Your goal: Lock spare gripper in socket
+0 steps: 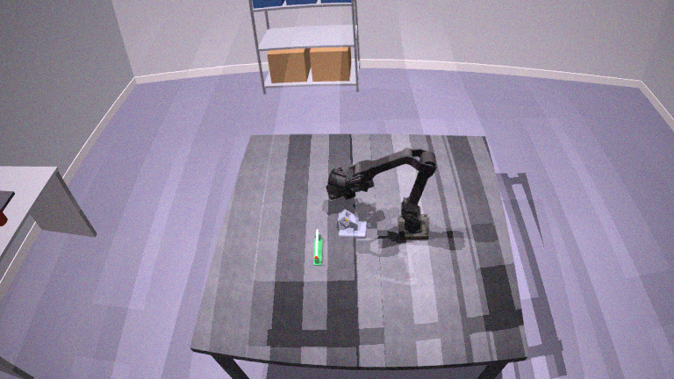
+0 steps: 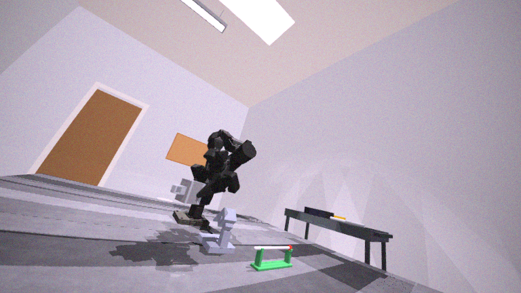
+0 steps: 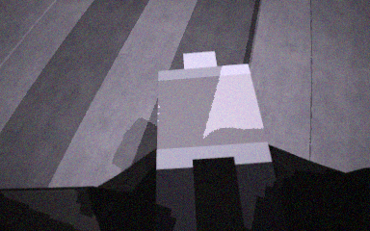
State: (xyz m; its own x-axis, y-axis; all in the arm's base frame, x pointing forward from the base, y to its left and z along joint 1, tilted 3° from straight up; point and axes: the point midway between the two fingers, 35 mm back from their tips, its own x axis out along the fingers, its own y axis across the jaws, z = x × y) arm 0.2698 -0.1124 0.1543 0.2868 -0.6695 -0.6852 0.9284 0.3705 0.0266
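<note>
My gripper (image 2: 204, 186) (image 3: 206, 148) is shut on the spare gripper, a pale grey block (image 2: 190, 190) (image 3: 185, 115) with a small square spigot (image 2: 178, 188) (image 3: 199, 61) on its far face. It is held above the table; in the top view the arm hides it. The pale blue mount (image 1: 356, 230) (image 2: 224, 238) stands near the arm's base, its angled socket head (image 2: 227, 216) raised. A small yellow spot (image 1: 346, 219) shows at the head. The white lock pin (image 1: 317, 243) (image 2: 271, 247) with a red end (image 1: 316, 257) (image 2: 290, 247) lies across the green rack (image 1: 319, 261) (image 2: 271, 265), out of the socket.
The arm's base (image 1: 419, 230) (image 2: 186, 218) stands on the table (image 1: 308, 305) to the right of the mount in the top view. The green rack is left of the mount and nearer the table's front edge. A shelf unit (image 1: 308, 37) stands behind the table.
</note>
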